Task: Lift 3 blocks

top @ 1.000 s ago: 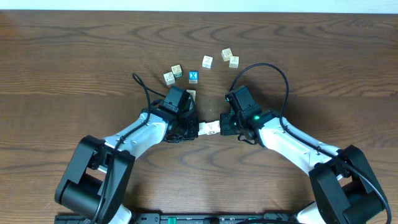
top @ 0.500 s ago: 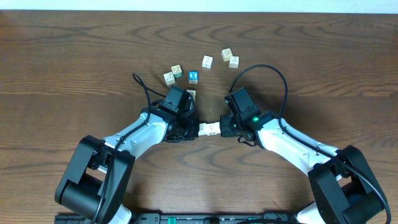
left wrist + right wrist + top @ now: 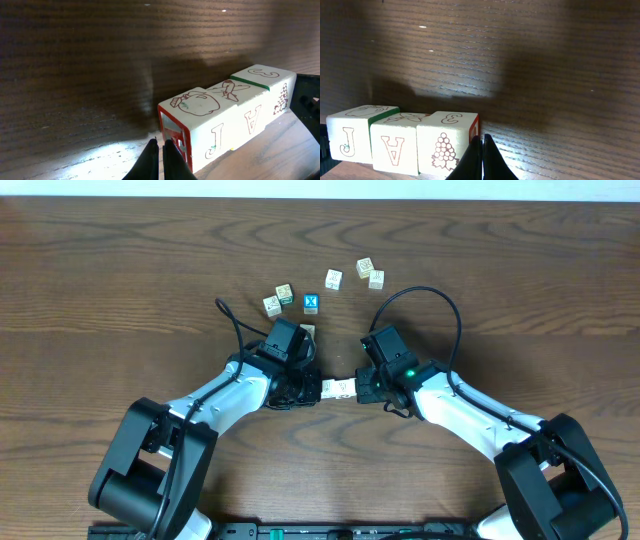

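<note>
Three cream blocks [image 3: 338, 388] form one tight row between my two grippers at the table's middle. In the left wrist view the row [image 3: 220, 120] runs up to the right, and my left gripper [image 3: 161, 146] is shut, its tips against the red-framed end face. In the right wrist view the row [image 3: 395, 142] shows J, A and a grape cluster. My right gripper [image 3: 481, 139] is shut, with its tips pressing the other end. From overhead, the left gripper [image 3: 318, 390] and right gripper [image 3: 357, 387] face each other. I cannot tell whether the row clears the table.
Further back lie loose cubes: a pair [image 3: 278, 299], a blue-faced X cube [image 3: 311, 303], one [image 3: 333, 278] alone, and another pair [image 3: 371, 273]. One more cube [image 3: 308, 330] peeks out beside the left wrist. Cables loop above both arms.
Both arms and the row pinched between them have barely shifted. Both grippers stay shut against the row's ends.
</note>
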